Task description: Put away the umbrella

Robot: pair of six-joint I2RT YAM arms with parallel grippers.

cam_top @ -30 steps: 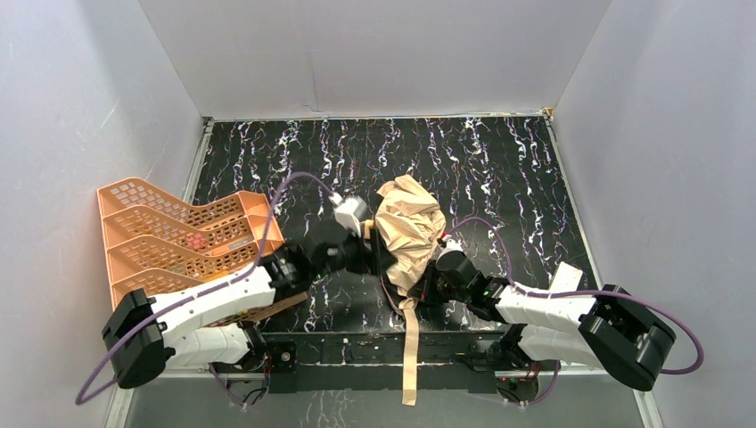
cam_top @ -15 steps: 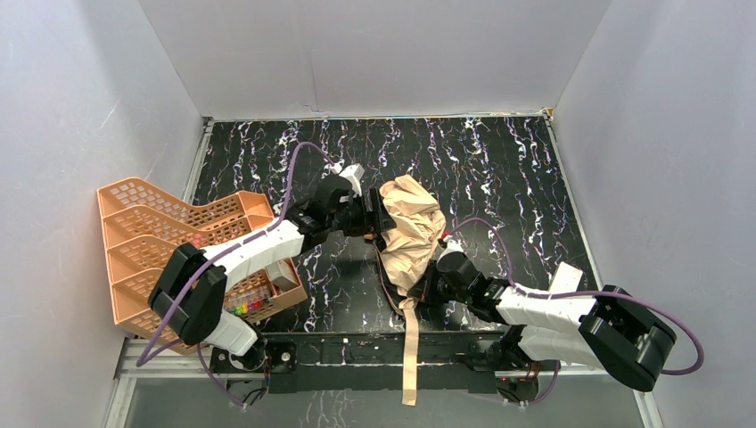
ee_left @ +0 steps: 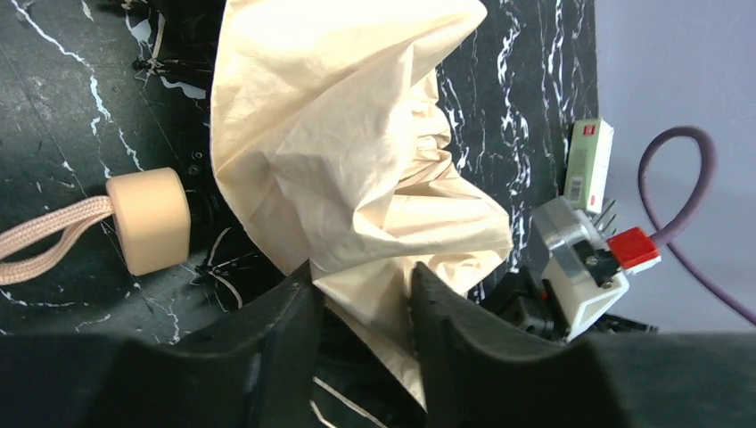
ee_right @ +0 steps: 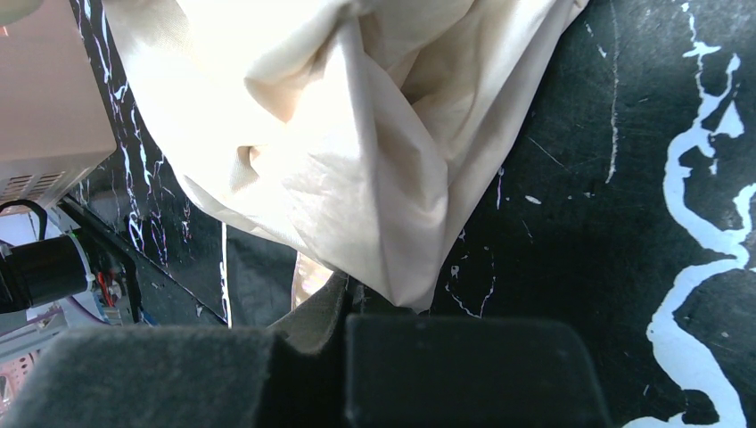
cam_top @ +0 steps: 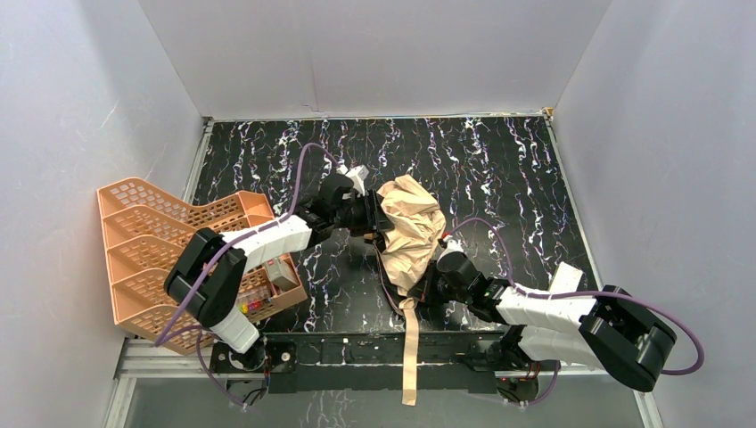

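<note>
The umbrella (cam_top: 412, 227) lies collapsed in the middle of the table, its tan canopy crumpled, and its strap (cam_top: 410, 352) hangs over the front edge. My left gripper (cam_top: 378, 225) is at the canopy's left side. In the left wrist view my left gripper (ee_left: 361, 281) stands open, with a fold of canopy (ee_left: 357, 169) between its fingers (ee_left: 272, 343) and a dark gap showing under the cloth. The tan handle (ee_left: 149, 218) with its cord loop lies to the left. My right gripper (ee_right: 343, 312) is shut on tan cloth at the canopy's near end (cam_top: 426, 287).
An orange mesh tray rack (cam_top: 165, 245) stands at the table's left edge, with a small box (cam_top: 283, 272) and coloured items in its lower tier. A white and green box (ee_left: 588, 165) lies beside the right arm. Grey walls enclose the table on three sides.
My left arm has moved lower and toward the back along the canopy's left side, and its jaws have narrowed around a fold. The right arm and the umbrella have stayed put.
</note>
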